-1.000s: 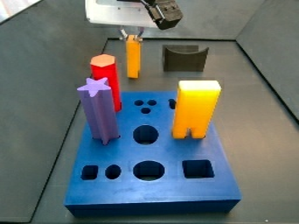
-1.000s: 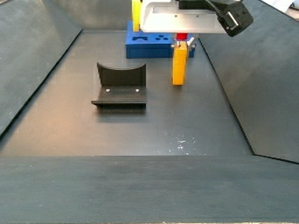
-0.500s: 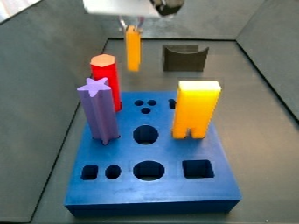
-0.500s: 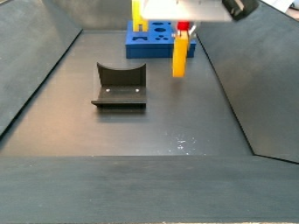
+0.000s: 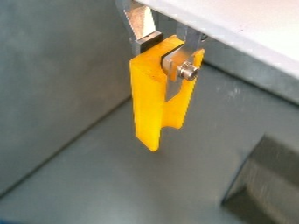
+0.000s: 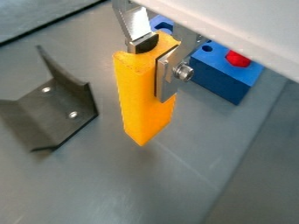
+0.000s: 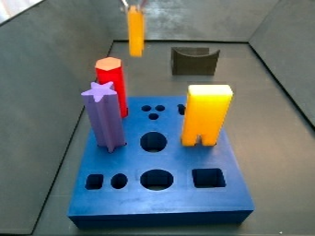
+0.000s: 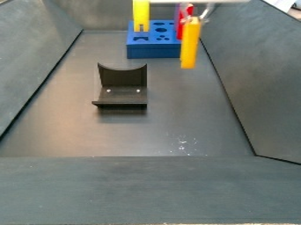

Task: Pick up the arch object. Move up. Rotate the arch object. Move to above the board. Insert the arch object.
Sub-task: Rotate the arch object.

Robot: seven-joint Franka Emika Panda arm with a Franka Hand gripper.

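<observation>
The board (image 7: 160, 175) lies on the floor below and off to one side of the gripper (image 6: 156, 58), its posts standing in their holes. The arch (image 5: 158, 96) hangs upright, clamped near its top between the fingers (image 6: 142, 32), clear of the floor, probably to leave room for rotating.

You are looking at one gripper (image 6: 153, 54), sitting at the upper end of one arch object (image 7: 135, 32) and clamping it clear of the floor. One board (image 7: 160, 180) is lying below, carrying three standing pieces: one red post (image 7: 109, 76), one purple star post (image 7: 103, 115) and one wide yellow block (image 7: 207, 113). One fixture (image 8: 120, 84) is standing on the floor.
</observation>
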